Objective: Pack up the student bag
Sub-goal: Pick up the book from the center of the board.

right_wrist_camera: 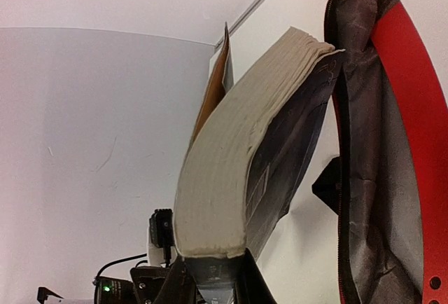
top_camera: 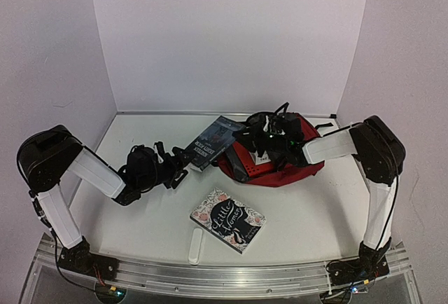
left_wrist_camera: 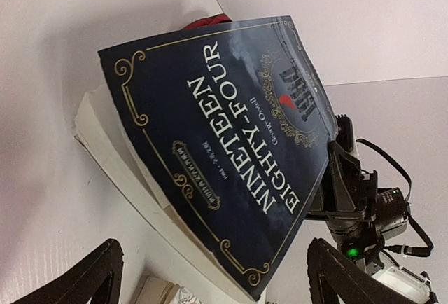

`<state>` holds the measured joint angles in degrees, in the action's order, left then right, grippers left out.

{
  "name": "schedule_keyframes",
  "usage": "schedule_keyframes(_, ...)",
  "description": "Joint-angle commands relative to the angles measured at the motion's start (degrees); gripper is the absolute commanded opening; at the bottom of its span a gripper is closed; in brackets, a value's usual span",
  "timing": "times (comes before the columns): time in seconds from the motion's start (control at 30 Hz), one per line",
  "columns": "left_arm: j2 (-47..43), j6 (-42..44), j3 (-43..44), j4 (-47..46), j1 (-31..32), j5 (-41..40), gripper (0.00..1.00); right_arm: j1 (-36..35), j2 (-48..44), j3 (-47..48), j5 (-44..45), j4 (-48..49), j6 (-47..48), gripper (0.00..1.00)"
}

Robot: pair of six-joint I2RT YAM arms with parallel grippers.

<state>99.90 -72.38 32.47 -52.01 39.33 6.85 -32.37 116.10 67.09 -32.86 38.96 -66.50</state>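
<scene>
From above, the student bag (top_camera: 297, 169) lies at the back right of the surface (top_camera: 140, 213); the dark book (top_camera: 212, 143) hangs beside its mouth. The left wrist view shows the left hand (left_wrist_camera: 213, 279) wide open, holding nothing. The right wrist view shows the right hand (right_wrist_camera: 212, 276) pinching the book; next, I think, it must slide inside.

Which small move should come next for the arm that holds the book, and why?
Probably the right gripper should ease the Nineteen Eighty-Four book toward the open mouth of the student bag. It clamps the book's edge, the left gripper stands wide open and grips nothing, and the bag gapes just beside the book.
</scene>
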Motion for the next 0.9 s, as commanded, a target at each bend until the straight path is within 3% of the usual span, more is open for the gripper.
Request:
schedule_keyframes(0.0, -0.6, -2.3, 0.8, -5.7, 0.1, 1.9, 0.91, 1.0, -5.1, 4.3, -3.6, 8.5, -2.7, 0.0)
schedule_keyframes(0.53, 8.7, -8.7, 6.9, -15.1, 0.8, 4.8, 0.86, 1.7, -6.3, 4.6, -4.7, 14.3, -6.6, 0.0)
schedule_keyframes(0.87, 9.9, -9.3, 6.7, -21.3, 0.6, 2.4, 0.69, 1.7, -8.5, 1.2, -5.2, 14.6, -5.8, 0.0)
